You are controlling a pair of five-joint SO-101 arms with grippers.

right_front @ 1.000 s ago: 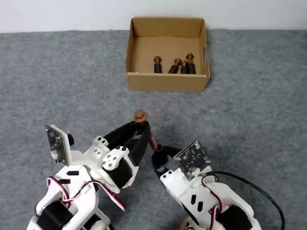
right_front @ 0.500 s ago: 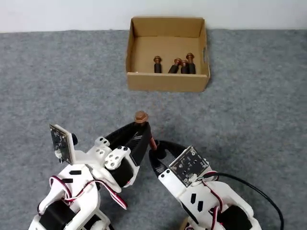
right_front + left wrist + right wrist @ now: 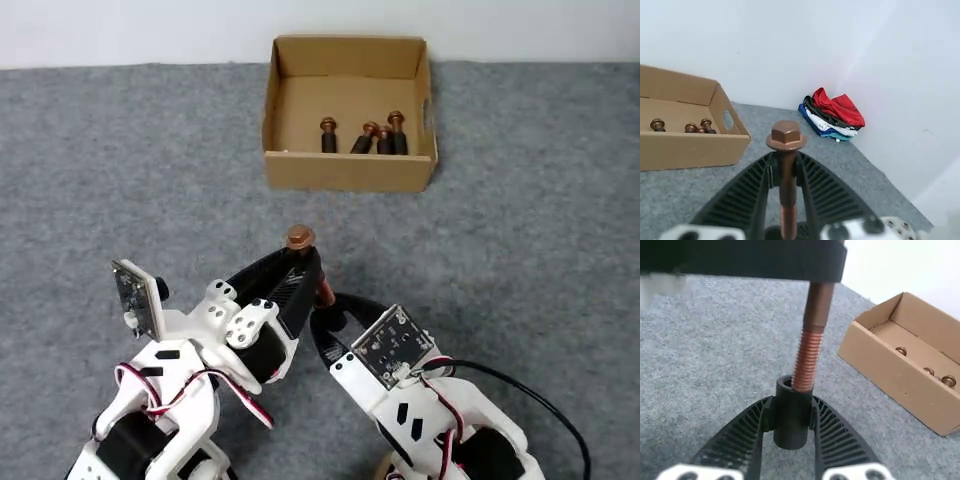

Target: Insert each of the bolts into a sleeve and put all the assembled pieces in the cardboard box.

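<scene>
From above: left tool (image 3: 303, 262) clamps the bolt (image 3: 299, 238) toward the table's near edge, with the cardboard box (image 3: 345, 172) at the far edge. Left wrist: fingers pinch the shank. Right wrist: right tool (image 3: 791, 407) grips the sleeve (image 3: 790, 427), threaded tip at its mouth.

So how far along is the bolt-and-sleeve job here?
Done: four assembled pieces lie in the cardboard box. In hand: the left gripper holds a bolt, its threaded tip at the mouth of the sleeve in the right gripper. Left: seat it fully, then box that piece.
</scene>
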